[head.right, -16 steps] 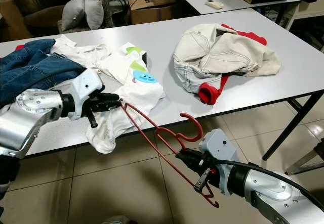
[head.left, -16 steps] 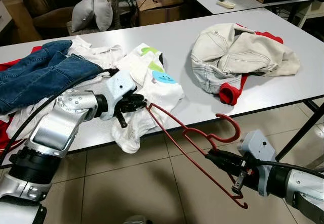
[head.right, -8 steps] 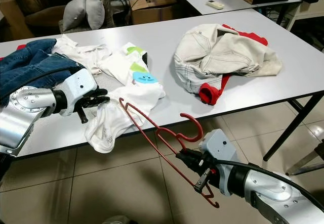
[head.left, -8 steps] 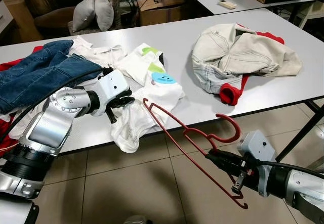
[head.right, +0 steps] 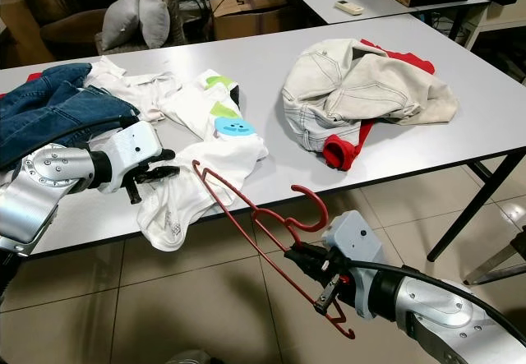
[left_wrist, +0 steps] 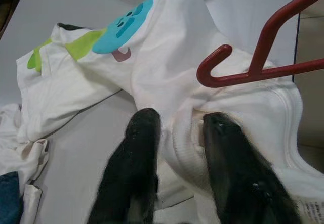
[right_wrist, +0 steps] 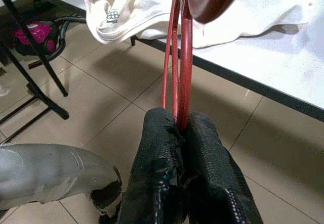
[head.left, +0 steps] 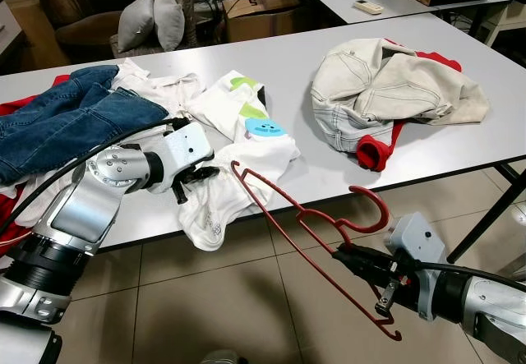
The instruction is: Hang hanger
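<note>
The right gripper (head.left: 352, 259) pinches the thin red wire hanger (head.left: 308, 234) low beside the grey table (head.left: 460, 146), while the left gripper (left_wrist: 179, 133), fingers spread, straddles a fold of white printed T-shirt (head.left: 226, 187).

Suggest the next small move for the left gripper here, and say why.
Probably close the left gripper on the white shirt. Its fingers straddle a raised fold of the fabric, open. The right gripper is clamped on the red hanger, whose end sits just above the shirt, so a hold on the cloth likely comes first.
</note>
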{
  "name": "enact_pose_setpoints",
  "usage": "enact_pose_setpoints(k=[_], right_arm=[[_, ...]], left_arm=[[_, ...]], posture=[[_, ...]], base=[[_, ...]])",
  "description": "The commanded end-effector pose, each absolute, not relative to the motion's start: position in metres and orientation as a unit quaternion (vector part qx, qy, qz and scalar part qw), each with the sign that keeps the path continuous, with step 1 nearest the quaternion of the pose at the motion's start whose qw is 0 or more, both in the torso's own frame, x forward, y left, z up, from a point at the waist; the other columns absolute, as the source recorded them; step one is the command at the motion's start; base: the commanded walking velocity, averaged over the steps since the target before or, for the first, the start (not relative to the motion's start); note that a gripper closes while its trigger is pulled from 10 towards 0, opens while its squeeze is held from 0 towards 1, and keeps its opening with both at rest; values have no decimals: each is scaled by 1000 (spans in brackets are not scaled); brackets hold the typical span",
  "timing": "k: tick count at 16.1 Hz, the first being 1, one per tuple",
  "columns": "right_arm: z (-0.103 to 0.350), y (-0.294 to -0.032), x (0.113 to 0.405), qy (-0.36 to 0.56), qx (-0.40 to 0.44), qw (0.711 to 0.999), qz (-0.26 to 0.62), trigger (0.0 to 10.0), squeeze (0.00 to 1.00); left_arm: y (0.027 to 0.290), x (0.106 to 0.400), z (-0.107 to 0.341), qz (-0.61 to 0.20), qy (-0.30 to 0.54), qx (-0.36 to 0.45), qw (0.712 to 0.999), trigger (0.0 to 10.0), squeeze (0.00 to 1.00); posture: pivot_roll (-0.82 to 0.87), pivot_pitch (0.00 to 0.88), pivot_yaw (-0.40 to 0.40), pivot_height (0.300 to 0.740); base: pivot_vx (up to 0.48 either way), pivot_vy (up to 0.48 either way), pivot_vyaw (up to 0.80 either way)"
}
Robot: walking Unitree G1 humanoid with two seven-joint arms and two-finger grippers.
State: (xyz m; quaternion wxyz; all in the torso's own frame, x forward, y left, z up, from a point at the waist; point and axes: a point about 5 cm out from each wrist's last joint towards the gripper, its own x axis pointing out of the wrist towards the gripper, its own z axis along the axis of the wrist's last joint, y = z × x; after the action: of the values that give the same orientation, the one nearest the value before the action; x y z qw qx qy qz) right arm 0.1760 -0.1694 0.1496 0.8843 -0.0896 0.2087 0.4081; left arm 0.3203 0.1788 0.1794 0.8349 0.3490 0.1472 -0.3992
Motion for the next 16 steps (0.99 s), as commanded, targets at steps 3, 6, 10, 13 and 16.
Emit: enact_pose_setpoints(k=[3, 6, 10, 13, 16], right_arm=[[150, -168, 177, 208, -88, 883, 410, 10000, 0], [150, -168, 177, 208, -87, 883, 412, 10000, 0], [150, -168, 176, 207, -87, 883, 411, 10000, 0], [150, -168, 176, 207, -87, 883, 411, 10000, 0], [151, -168, 176, 207, -87, 883, 412, 10000, 0]], left_arm=[[187, 322, 181, -382, 149, 355, 840, 10000, 0], [191, 328, 179, -356, 154, 378, 841, 10000, 0], [191, 329, 177, -357, 158, 386, 836, 6471, 0], [191, 329, 176, -360, 159, 384, 835, 0, 0], [191, 329, 173, -364, 164, 383, 833, 0, 0]], posture=[[3, 0, 105, 740], [3, 0, 106, 740], [-1, 0, 108, 740], [-1, 0, 108, 740], [-1, 0, 108, 740]], base=[[0, 0, 0], [0, 0, 0], [0, 0, 0], [0, 0, 0], [0, 0, 0]])
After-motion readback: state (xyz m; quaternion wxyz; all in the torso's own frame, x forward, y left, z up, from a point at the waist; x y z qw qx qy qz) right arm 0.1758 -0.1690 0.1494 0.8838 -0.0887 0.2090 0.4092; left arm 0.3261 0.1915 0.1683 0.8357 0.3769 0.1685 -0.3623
